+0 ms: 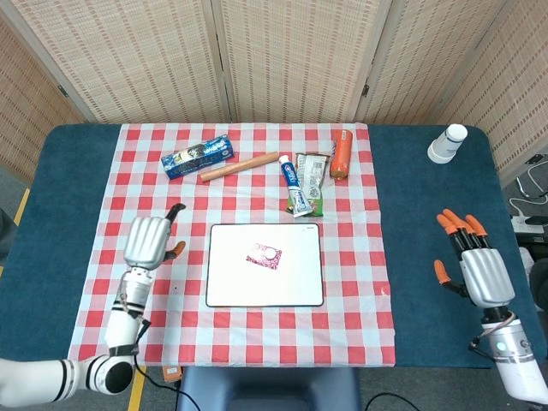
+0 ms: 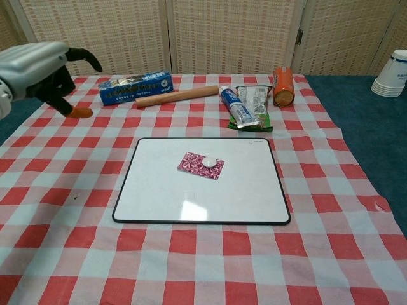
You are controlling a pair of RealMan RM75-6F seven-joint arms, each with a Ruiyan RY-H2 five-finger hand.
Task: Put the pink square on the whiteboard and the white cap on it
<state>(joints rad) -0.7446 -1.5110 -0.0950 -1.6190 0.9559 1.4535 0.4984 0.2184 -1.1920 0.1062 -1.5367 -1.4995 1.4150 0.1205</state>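
Paper cups (image 2: 392, 75) cropped at edge

I see whiteboard (image 1: 224, 289) near edge and both sides open – toothpaste tube (image 1: 294, 186) and snack packet (image 1: 313, 180) crowd far edge; left hand (image 1: 147, 241) beside board, right hand (image 1: 476, 270) well apart.
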